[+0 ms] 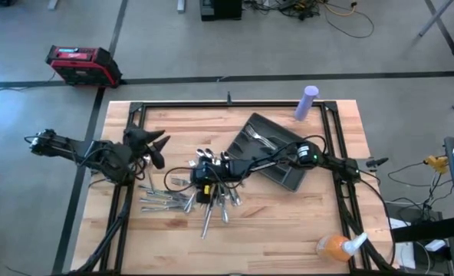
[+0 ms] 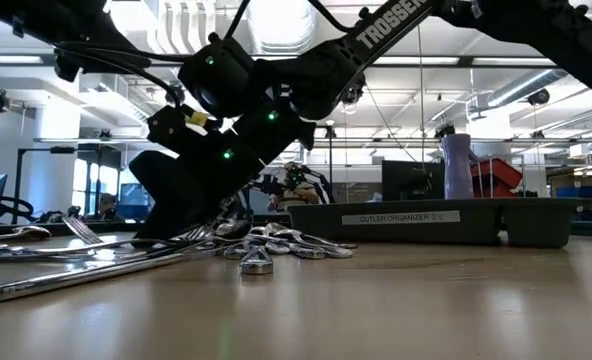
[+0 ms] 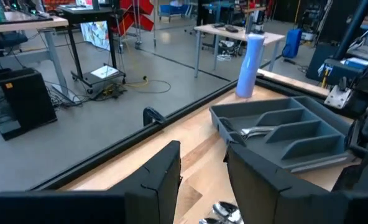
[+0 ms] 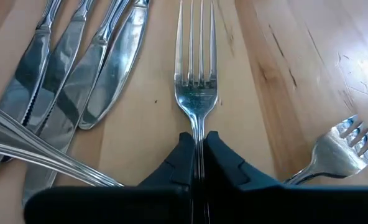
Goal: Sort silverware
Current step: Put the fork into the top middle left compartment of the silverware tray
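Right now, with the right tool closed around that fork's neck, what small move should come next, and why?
Probably a short lift straight up. The right tool is shut on the fork, which lies flat on the table with knives close beside it. Rising first should clear them before it carries the fork to the tray. The left tool waits open at the pile's left side.

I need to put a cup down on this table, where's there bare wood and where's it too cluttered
Bare wood: the near strip of the table between the silverware pile and the orange object, and the far-left part behind the left gripper. Crowded: the middle, where the right gripper pinches a fork, and around the tray.
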`<control>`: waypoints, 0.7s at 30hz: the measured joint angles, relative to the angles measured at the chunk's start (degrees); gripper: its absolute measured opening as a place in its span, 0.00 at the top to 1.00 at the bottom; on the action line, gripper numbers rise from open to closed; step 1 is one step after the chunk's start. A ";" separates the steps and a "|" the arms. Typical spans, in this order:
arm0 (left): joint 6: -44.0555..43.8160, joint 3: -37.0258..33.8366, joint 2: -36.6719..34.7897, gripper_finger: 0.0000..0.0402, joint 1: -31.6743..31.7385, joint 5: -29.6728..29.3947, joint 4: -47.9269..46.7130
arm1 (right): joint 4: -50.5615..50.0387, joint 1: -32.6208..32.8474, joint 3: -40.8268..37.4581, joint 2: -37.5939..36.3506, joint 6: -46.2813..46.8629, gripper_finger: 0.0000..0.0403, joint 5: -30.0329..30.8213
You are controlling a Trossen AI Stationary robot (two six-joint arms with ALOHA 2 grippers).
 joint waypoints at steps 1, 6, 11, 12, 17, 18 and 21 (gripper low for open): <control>0.37 0.00 -0.23 0.70 0.00 -0.14 0.37 | -0.01 -0.02 -0.02 -0.07 0.01 0.98 -0.03; 1.76 0.00 -1.36 0.70 0.02 -0.27 0.83 | 1.79 1.23 -0.49 -1.64 -2.28 0.99 0.98; 4.91 0.00 -3.19 0.70 0.04 -2.20 1.41 | 8.41 3.04 -0.82 -5.11 -5.19 1.00 0.82; 5.65 0.00 -3.66 0.70 0.04 -2.97 1.41 | 9.72 3.23 -0.74 -6.12 -5.19 1.00 0.53; 7.64 0.00 -6.32 0.70 0.04 -4.26 1.88 | 15.33 3.99 -0.53 -8.97 -5.32 1.00 0.70; 7.95 -0.02 -6.80 0.70 0.04 -4.43 1.78 | 15.18 4.34 -0.69 -9.54 -5.62 1.00 0.72; 8.81 -0.02 -8.24 0.70 0.04 -4.65 1.86 | 12.86 5.05 -0.67 -13.25 -6.00 1.00 1.14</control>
